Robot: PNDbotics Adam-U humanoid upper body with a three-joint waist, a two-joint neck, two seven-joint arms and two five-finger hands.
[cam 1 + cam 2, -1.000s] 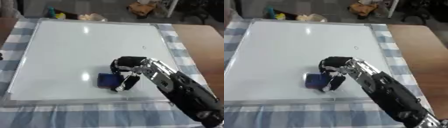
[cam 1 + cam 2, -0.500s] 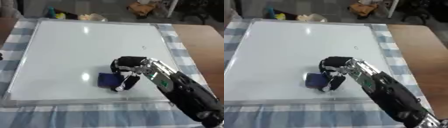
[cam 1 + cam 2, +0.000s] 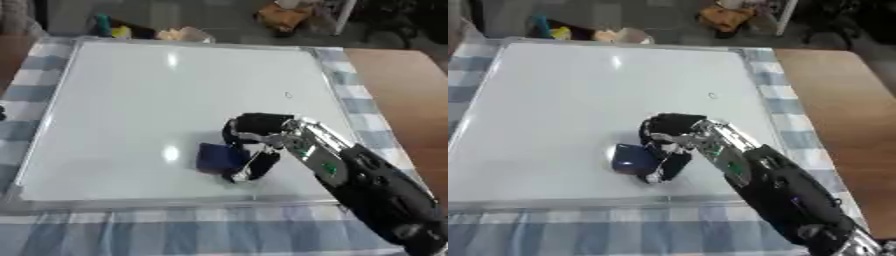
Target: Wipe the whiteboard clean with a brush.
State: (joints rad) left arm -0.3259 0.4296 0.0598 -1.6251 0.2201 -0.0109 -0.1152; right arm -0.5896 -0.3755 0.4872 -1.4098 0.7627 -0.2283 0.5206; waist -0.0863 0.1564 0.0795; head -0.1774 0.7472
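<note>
Currently I have the right hand [image 3: 254, 145] clasping the blue brush [image 3: 219, 157], fingers curled round it, pressed flat on the whiteboard [image 3: 157, 100] near its lower edge, right of centre.

The right hand [image 3: 671, 145] reaches in from the lower right corner, fingers curled round a blue brush [image 3: 630, 160] that rests on the whiteboard [image 3: 553, 100] toward its near edge. A small dark mark [image 3: 712, 96] sits near the board's right edge. The board lies on a checked cloth [image 3: 623, 232]
</note>
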